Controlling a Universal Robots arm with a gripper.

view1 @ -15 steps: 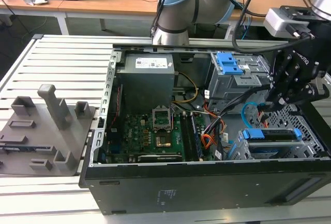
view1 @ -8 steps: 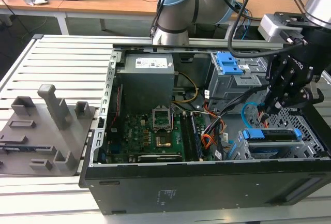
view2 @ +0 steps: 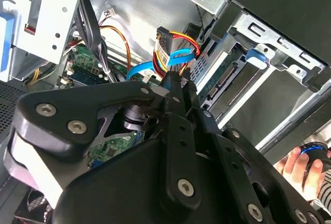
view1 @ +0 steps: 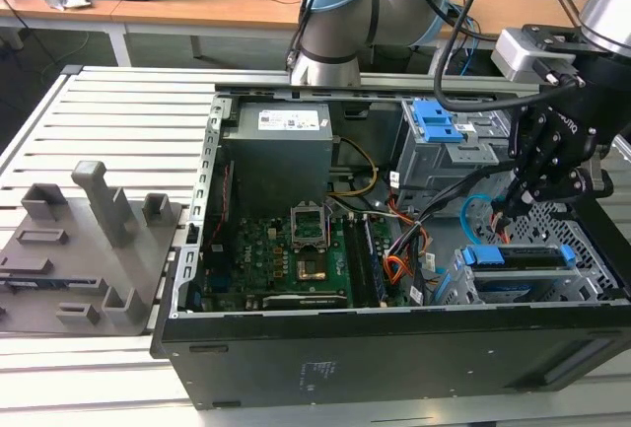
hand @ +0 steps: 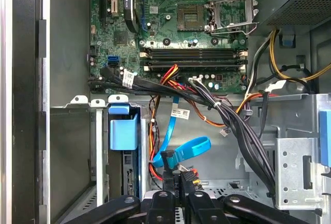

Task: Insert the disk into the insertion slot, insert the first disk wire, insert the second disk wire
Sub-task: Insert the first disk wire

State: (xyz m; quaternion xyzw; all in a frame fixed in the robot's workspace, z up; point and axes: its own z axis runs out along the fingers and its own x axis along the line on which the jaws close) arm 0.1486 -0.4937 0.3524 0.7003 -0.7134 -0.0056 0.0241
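Gripper [view2: 175,81], pressed together, pinches the stiff plug [view2: 164,48] of a light, floppy disk wire, probably best held by that hard plug body, just beside the blue-framed disk [view1: 518,257] seated in the insertion slot [view1: 446,292].

Bright, even room light from above fills the exterior view: the tabletop [view1: 108,126] slats shine pale, and the case [view1: 394,358] throws little shadow. In the second wrist view, white glare washes the metal cage [view2: 44,22], while the black gripper [view2: 175,81] reads dark. In the first wrist view, the case's side wall lies in shade.
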